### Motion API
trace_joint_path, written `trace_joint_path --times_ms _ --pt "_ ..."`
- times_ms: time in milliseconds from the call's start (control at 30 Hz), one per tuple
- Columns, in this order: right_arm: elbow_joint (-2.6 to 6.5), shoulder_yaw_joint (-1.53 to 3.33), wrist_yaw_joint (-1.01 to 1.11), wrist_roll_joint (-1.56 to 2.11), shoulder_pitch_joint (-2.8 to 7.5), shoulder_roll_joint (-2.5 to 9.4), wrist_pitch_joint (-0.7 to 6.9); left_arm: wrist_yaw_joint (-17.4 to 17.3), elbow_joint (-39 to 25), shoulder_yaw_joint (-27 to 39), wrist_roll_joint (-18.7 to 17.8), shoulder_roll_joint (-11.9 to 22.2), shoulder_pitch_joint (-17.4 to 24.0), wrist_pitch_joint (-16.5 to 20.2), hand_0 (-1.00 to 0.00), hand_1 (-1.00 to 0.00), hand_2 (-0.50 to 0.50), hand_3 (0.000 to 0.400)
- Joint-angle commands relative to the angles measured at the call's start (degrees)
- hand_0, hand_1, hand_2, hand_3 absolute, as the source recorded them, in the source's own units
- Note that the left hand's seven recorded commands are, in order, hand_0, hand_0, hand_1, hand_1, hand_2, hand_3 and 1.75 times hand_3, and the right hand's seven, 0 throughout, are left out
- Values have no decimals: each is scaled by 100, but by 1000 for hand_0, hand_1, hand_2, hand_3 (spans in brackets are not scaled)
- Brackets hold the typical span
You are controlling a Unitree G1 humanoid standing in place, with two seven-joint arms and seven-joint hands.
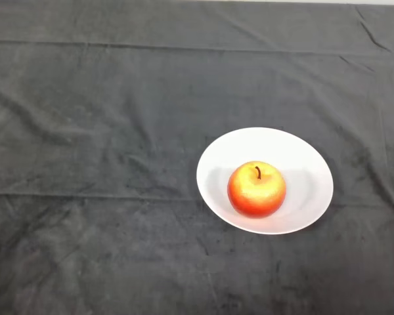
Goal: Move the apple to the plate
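Note:
A red and yellow apple (257,189) with a dark stem stands upright on a white round plate (302,157), a little toward the plate's near edge. The plate lies on the dark cloth to the right of the middle of the table.
The dark grey cloth (105,151) covers the whole table and has shallow wrinkles and fold lines. The table's far edge runs along the top of the view.

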Motion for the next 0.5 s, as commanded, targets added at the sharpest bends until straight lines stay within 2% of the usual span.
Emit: trace_joint_path --times_ms 33,500 --pt "-74 -85 6 157 -235 -194 -17 -16 239 149 -33 298 -90 81 0 0 0 0" --pt "-52 -88 16 156 -243 -203 -18 -85 497 415 149 221 -239 188 0 0 0 0"
